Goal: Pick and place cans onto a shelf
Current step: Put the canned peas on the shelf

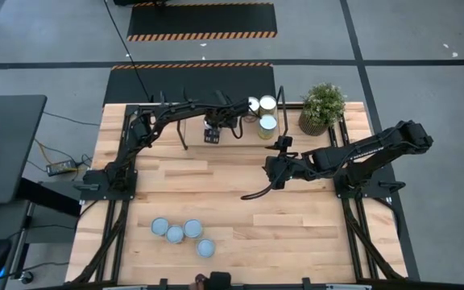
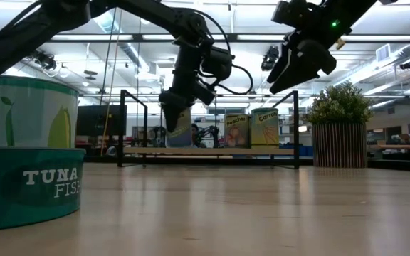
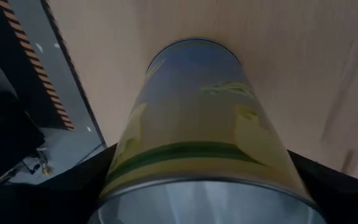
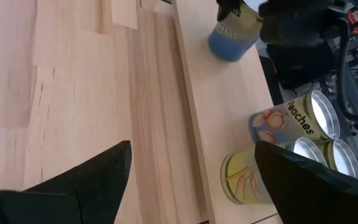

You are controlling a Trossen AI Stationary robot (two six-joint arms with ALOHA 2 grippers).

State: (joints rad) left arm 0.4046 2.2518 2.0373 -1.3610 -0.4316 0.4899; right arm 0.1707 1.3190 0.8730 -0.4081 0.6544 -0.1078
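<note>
My left gripper (image 2: pixel 179 107) reaches over the shelf (image 2: pixel 212 151) at the table's far edge and is shut on a can with a yellow-green and blue label (image 3: pixel 197 137). The can also shows in the low view (image 2: pixel 180 131) and the right wrist view (image 4: pixel 232 37). Three cans (image 1: pixel 266 113) stand on the shelf's right part, two labelled Peaches (image 4: pixel 288 124) and Carrot (image 2: pixel 265 128). Several more cans (image 1: pixel 184 235) stand on the table near the front left. My right gripper (image 4: pixel 191 180) hangs open and empty above the table's middle right, in front of the shelf. My left gripper pinches the can's side wall (image 3: pixel 114 168) near its upper end, one finger (image 3: pixel 73 186) on each side. The fingers come from above, pointing down. The can hangs about upright, its lower end (image 2: pixel 179 144) close over the shelf board; whether it rests there I cannot tell.
A potted plant (image 1: pixel 322 109) stands at the shelf's right end. The shelf's black posts (image 2: pixel 295 121) rise at its corners. In the low view a teal tuna can with another can on top (image 2: pixel 27 156) fills the near left. Bare tabletop (image 1: pixel 296 234) lies at the front right.
</note>
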